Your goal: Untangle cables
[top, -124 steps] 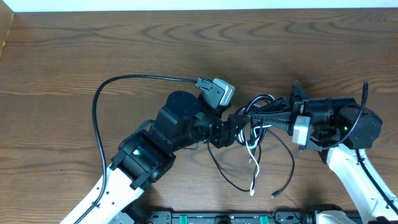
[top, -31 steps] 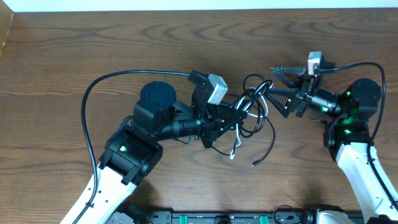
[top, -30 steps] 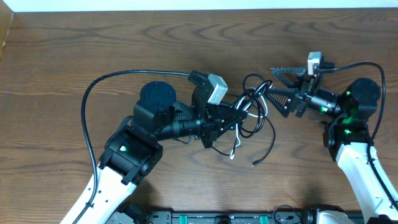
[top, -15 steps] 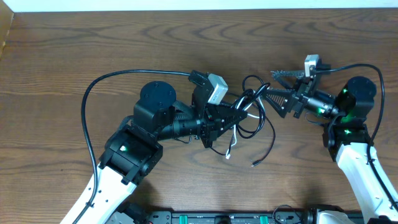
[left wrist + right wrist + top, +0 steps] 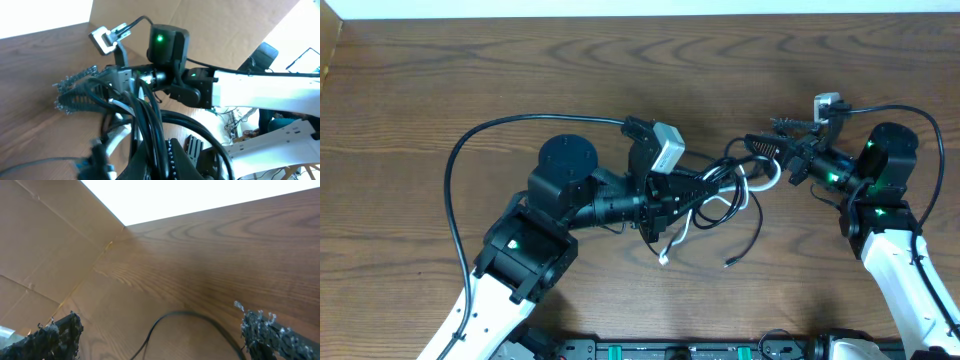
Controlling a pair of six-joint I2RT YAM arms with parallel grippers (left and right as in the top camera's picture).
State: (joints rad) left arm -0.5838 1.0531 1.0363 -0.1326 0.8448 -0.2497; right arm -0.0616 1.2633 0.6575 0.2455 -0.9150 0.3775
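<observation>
The left arm's own thick cable arcs over the table towards its left edge; it is no part of the job and should be left alone.

The left gripper is clamped tight on the cables, which sit as one bunch a little right of the table's middle, well away from every edge. In the left wrist view several black strands run together down between its fingers, so it probably holds more than one cord. It is best used as the anchor: firm, steady and not twisting.

A white cord trails out of the bunch towards the near edge and ends in a small plug. To its right the free end of a black cord hangs loose above the wood. These free ends are the likely places to start, since an end can be drawn back through a loop.

The right gripper stands at the bunch's right side with its jaws spread wide and nothing in them. Its own camera shows the fingertips far apart and one black loop in the gap, though whether that loop is deep enough to catch I cannot tell.

The right gripper should take a single strand, not a handful, and draw it slowly towards the right edge. If the whole bunch drags or tightens, it is better to stop and pick another strand.
</observation>
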